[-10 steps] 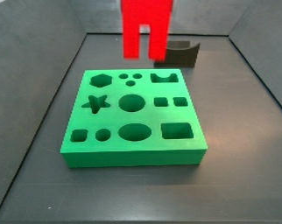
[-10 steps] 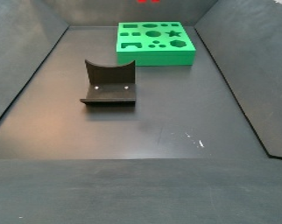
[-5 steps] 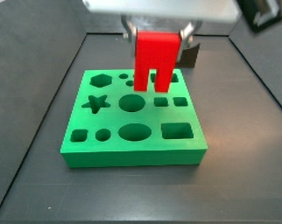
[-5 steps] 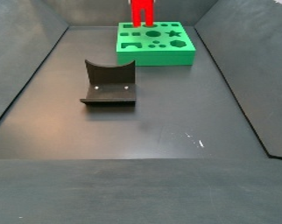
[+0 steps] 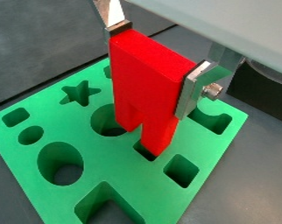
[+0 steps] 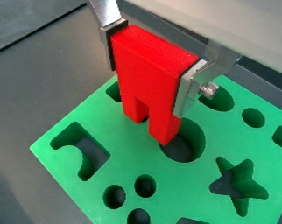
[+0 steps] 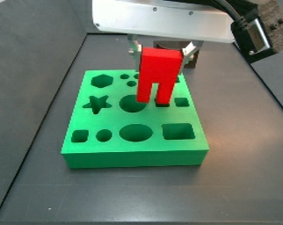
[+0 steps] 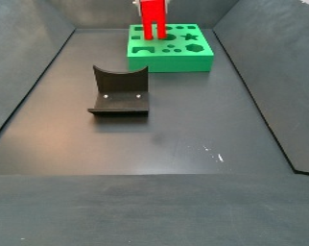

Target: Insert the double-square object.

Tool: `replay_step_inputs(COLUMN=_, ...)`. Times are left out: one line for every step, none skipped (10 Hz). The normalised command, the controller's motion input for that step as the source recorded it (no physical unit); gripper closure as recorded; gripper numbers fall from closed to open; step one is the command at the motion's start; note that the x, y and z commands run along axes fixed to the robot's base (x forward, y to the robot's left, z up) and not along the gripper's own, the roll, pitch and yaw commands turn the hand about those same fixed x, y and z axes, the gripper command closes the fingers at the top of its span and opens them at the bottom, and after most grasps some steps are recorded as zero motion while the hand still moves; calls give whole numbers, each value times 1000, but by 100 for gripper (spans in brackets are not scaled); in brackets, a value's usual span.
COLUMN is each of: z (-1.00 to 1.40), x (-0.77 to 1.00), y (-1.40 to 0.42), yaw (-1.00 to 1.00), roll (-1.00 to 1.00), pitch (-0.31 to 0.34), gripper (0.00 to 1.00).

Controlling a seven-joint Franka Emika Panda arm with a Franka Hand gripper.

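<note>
Currently, findings as follows.
Gripper: the gripper (image 5: 155, 63) is hanging over the green block (image 7: 135, 120), in both wrist views and a side view (image 7: 162, 46); the jaws are clenching the red peg's solid top from two opposite sides.
Fingers: one silver finger (image 6: 193, 85) is pressing on the peg's flank; its mate (image 5: 113, 19) is bearing on the opposite face.
Peg: the red peg (image 5: 150, 86) is standing upright, prongs pointing down. Its prong tips are sitting at or just above the block's top face (image 6: 158, 129); whether they are entering any hole cannot be told.
Peg position: in a side view the peg (image 7: 158, 76) is showing over the block's middle-right area, near the far edge; in a side view (image 8: 151, 18) nearly all of it is showing, above the block (image 8: 172, 48).
Block: it is resting flat on the dark worktop (image 8: 157, 154), carrying star, hexagon, round and square cut-outs.
Grey piece: a dark curved piece (image 8: 119, 91) is lying on the worktop, well apart from the block.
</note>
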Motion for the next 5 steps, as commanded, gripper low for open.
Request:
replay_step_inputs(z=-197, x=180, y=0, yaw=0, roll=-174, pitch=-50, gripper=100)
replay_step_inputs(z=-43, x=14, y=71, yaw=0, roll=-267, pitch=-124, gripper=100)
replay_step_inputs(z=20, x=-37, y=71, yaw=-23, roll=-291, pitch=-183, gripper=100)
replay_step_inputs(z=71, x=-46, y=151, yaw=0, roll=-374, pitch=-243, gripper=100)
replay_step_inputs(z=0, x=0, y=66, yaw=0, roll=-347, pitch=-226, gripper=100)
